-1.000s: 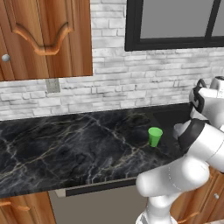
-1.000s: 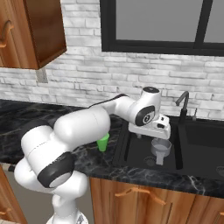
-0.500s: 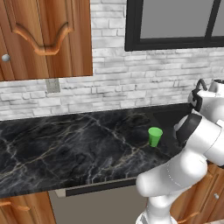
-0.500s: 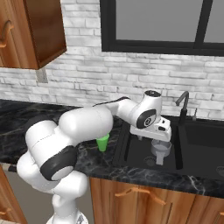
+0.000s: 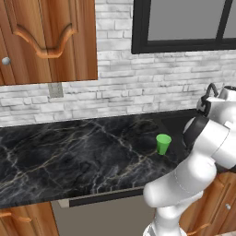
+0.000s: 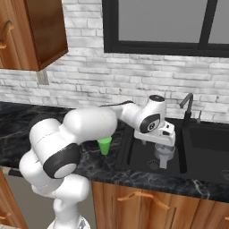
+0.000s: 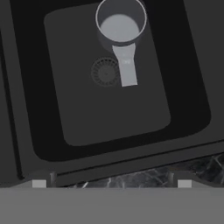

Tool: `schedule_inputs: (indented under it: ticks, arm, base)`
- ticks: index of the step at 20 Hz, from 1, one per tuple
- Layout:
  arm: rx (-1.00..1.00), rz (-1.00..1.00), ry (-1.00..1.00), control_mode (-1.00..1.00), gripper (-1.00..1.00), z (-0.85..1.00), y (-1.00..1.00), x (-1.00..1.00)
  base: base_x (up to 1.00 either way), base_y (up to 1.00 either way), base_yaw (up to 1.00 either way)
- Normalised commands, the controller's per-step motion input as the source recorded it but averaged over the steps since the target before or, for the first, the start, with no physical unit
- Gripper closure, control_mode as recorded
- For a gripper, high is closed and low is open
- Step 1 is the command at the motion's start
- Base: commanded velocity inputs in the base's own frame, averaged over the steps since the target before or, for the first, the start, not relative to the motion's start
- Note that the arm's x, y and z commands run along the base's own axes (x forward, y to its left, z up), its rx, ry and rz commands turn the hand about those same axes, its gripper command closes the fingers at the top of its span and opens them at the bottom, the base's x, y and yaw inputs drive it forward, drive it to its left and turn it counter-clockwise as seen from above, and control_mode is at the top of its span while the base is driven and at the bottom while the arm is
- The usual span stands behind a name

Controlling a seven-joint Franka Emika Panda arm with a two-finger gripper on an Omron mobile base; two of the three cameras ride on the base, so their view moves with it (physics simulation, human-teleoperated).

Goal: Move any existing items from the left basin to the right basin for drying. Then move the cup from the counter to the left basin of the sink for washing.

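From the left base view, the cup (image 5: 162, 144) stands upright on the surface (image 5: 69, 156), near its right end, just beside the white arm.

From the right base view, the hand (image 6: 164, 151) hangs over the left basin of the sink (image 6: 134, 154), its jaws spread wide and gripping nothing. The cup sits on the surface just left of the sink (partly behind the arm). The faucet (image 6: 188, 107) rises behind the basins.

In the hand view, a grey pot (image 7: 121, 24) with a flat handle lies in the basin, by the drain (image 7: 105, 72).

cup (image 6: 105, 145) left of sink (image 6: 134, 154)
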Motion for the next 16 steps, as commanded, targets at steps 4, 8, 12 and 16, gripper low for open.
schedule_inputs:
  ticks: [4, 8, 12, 16]
  arm:
    - [0.0, 0.0, -0.02, -1.0, -1.0, -0.17, -0.05, 0.11]
    - [0.0, 0.0, -0.04, -1.0, -1.0, -0.17, -0.11, 0.07]
    - [0.0, 0.01, -0.06, -1.0, -1.0, -0.15, -0.12, 0.09]
    - [0.0, 0.01, -0.07, -1.0, -1.0, -0.14, -0.1, 0.14]
  base:
    - [0.0, 0.0, 0.0]
    - [0.0, 0.0, 0.0]
    - [0.0, 0.0, 0.0]
    - [0.0, 0.0, 0.0]
